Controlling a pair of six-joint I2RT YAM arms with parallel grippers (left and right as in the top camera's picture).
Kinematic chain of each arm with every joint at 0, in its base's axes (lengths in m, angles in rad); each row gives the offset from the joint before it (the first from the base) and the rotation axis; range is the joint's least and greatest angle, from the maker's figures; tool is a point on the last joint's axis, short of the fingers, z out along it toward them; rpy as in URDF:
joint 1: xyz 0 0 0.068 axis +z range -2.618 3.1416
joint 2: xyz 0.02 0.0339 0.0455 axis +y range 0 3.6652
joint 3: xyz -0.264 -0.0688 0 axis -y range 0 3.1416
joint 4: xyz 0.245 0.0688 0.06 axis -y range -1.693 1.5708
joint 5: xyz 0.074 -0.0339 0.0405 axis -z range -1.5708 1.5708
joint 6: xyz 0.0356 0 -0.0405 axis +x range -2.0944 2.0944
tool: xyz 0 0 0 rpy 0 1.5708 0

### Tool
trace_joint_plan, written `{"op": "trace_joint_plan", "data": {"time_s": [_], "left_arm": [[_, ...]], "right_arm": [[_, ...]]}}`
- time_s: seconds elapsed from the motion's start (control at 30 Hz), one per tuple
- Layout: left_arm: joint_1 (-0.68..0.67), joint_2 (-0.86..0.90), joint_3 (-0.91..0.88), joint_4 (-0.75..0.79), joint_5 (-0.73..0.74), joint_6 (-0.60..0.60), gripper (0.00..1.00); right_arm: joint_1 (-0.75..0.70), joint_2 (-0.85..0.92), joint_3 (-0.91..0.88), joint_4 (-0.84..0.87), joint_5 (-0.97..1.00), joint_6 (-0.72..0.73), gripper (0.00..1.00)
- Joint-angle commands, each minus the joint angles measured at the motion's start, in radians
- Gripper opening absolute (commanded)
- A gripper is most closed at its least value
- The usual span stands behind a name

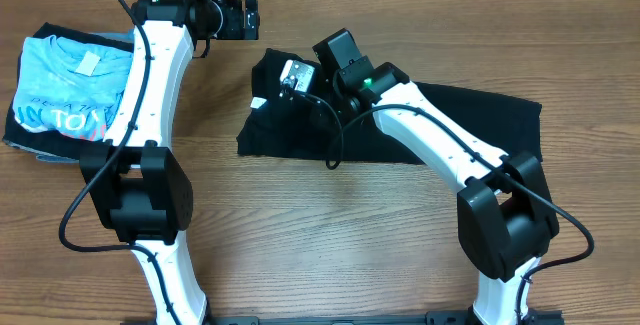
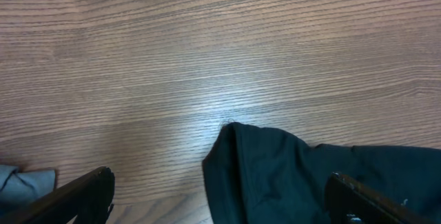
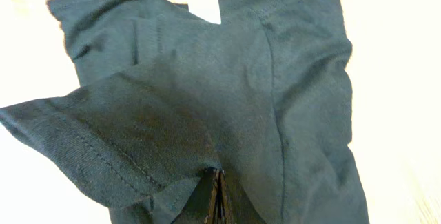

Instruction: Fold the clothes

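Note:
The clothes, a black T-shirt, lie spread across the middle and right of the table. My right gripper is over the shirt's left end, shut on a pinched fold of the black fabric. In the right wrist view the jaws meet under a lifted hemmed edge, with a white neck label farther off. My left gripper hangs open past the shirt's far left corner. In the left wrist view its fingers stand wide apart with the shirt's corner between them, not gripped.
A folded light blue T-shirt with lettering lies at the table's left edge on darker garments. A scrap of grey cloth shows at the lower left of the left wrist view. Bare wooden table stretches in front of the black shirt.

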Motion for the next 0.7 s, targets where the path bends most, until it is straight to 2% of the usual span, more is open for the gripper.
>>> {"op": "trace_joint_plan", "data": {"time_s": [0.0, 0.43, 0.67], "left_arm": [[-0.002, -0.010, 0.010, 0.001, 0.009, -0.018, 1.00], [-0.002, -0.010, 0.010, 0.001, 0.009, -0.018, 1.00], [-0.002, -0.010, 0.010, 0.001, 0.009, -0.018, 1.00]], "right_arm": [[-0.010, -0.029, 0.029, 0.000, 0.009, 0.031, 0.04], [0.000, 0.003, 0.029, -0.023, -0.010, 0.098, 0.04], [0.002, 0.003, 0.029, -0.083, -0.107, 0.146, 0.04]]}}
